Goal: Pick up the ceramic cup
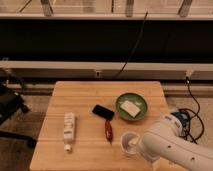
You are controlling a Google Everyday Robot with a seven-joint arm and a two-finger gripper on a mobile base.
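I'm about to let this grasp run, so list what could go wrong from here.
1. The gripper sits at the right side of the ceramic cup, mostly hidden by the arm; an off-centre grip could tip the cup.
2. The cup stands near the front edge of the table, so a push might slide it off.
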